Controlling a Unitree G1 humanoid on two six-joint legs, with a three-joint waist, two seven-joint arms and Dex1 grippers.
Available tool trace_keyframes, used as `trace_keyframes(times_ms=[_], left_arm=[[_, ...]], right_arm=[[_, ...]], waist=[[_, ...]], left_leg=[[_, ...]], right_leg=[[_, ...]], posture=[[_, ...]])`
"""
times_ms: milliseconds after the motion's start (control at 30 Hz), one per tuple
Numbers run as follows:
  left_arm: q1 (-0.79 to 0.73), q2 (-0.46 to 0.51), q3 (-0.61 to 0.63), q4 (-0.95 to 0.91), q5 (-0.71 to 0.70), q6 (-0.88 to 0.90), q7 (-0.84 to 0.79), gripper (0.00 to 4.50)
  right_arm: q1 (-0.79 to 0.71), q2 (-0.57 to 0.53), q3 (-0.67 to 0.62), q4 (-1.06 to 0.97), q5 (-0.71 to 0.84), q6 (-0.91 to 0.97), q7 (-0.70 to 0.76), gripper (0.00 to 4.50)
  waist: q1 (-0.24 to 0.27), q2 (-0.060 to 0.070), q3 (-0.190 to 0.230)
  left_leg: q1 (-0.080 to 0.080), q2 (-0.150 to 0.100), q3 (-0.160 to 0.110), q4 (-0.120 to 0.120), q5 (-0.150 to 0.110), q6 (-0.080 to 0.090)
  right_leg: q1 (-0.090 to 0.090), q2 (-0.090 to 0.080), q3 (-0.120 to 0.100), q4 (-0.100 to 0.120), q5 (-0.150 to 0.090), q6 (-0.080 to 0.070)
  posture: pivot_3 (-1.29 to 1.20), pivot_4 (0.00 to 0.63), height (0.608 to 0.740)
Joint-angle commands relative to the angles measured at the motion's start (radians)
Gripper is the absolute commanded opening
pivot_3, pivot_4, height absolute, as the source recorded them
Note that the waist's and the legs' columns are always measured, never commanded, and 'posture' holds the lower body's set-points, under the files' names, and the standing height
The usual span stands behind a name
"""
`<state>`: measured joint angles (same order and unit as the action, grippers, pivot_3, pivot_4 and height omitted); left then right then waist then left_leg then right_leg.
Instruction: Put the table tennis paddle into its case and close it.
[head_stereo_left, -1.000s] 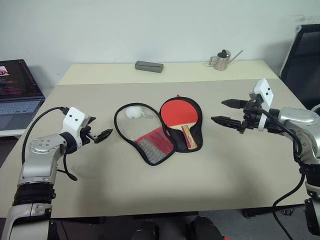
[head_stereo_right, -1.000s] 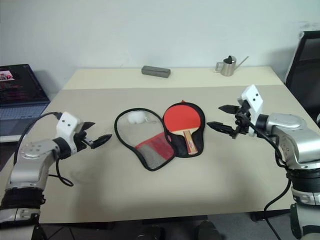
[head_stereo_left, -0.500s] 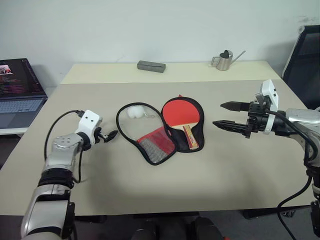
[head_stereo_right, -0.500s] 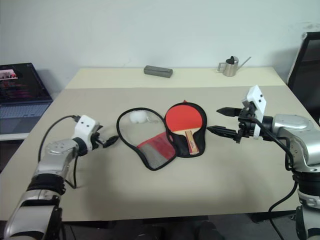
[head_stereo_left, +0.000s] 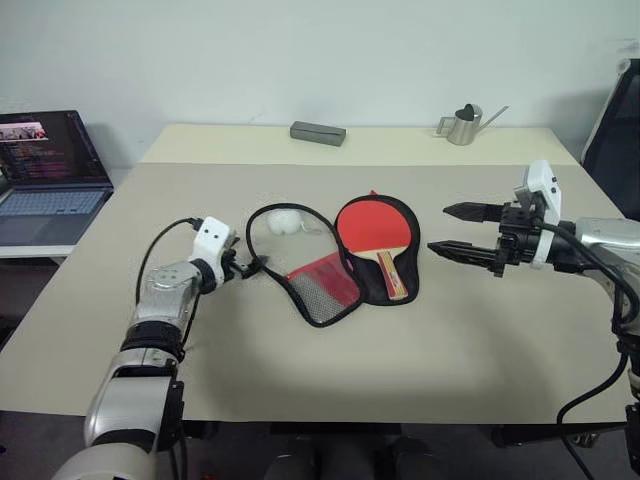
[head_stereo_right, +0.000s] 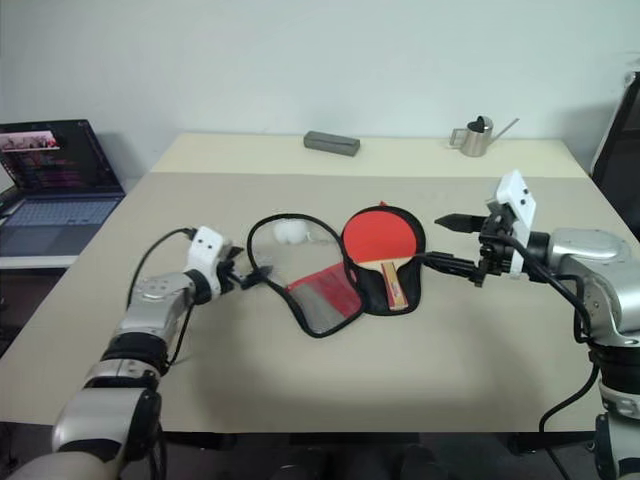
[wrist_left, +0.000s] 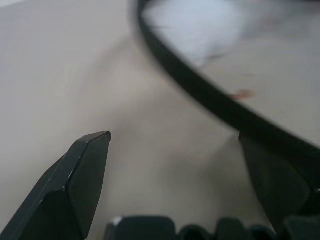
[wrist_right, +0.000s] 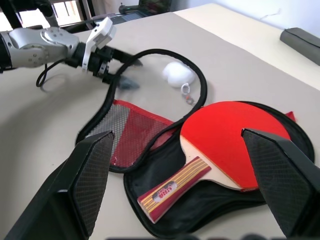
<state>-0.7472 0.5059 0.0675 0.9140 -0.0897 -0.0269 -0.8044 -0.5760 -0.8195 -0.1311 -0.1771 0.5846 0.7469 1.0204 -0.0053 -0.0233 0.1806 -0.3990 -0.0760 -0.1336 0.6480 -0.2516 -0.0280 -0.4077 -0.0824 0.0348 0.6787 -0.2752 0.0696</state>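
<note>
Open laptop (head_stereo_left: 48, 165), grey box (head_stereo_left: 318, 132), perhaps steel watering can (head_stereo_left: 466, 124).

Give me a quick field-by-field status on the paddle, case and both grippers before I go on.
paddle: table tennis paddle lies red face up on the black half of the case
case: case open flat on the table, red mesh flap turned out to the paddle's left
pompom: white pompom lies inside the flap's rim
left gripper: left gripper open, at the outer edge of the flap; contact unclear
right gripper: right gripper open, beside the case, holding nothing
closing: not yet begun
</note>
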Motion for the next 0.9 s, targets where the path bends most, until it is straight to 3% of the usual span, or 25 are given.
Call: trace_keyframes(times_ms=[33, 400, 900], left_arm=[[-0.034, -0.001, 0.033, -0.064, -0.066, 0.025, -0.071, 4.50], [-0.104, -0.061, 0.033, -0.067, -0.096, 0.030, -0.098, 4.50], [-0.307, -0.273, -0.036, 0.130, -0.029, -0.077, -0.108, 4.50]], right_arm=[[0.006, -0.020, -0.052, -0.049, 0.031, -0.010, -0.006, 4.46], [0.045, -0.046, -0.092, -0.079, 0.064, 0.009, -0.017, 4.46], [0.116, -0.080, -0.157, -0.154, 0.143, 0.071, -0.064, 4.46]], waist=[[-0.002, 0.000, 0.000], [-0.012, 0.000, 0.000], [-0.024, -0.002, 0.001]], left_leg=[[0.000, 0.000, 0.000, 0.000, 0.000, 0.000], [0.000, 0.000, 0.001, 0.000, 0.000, 0.000], [0.000, 0.000, 0.001, 0.000, 0.000, 0.000]], right_leg=[[0.000, 0.000, 0.000, 0.000, 0.000, 0.000], [-0.001, 0.000, 0.001, 0.000, 0.000, 0.000], [0.000, 0.000, 0.001, 0.000, 0.000, 0.000]], posture=[[0.00, 0.150, 0.740], [0.00, 0.150, 0.740], [0.00, 0.150, 0.740]])
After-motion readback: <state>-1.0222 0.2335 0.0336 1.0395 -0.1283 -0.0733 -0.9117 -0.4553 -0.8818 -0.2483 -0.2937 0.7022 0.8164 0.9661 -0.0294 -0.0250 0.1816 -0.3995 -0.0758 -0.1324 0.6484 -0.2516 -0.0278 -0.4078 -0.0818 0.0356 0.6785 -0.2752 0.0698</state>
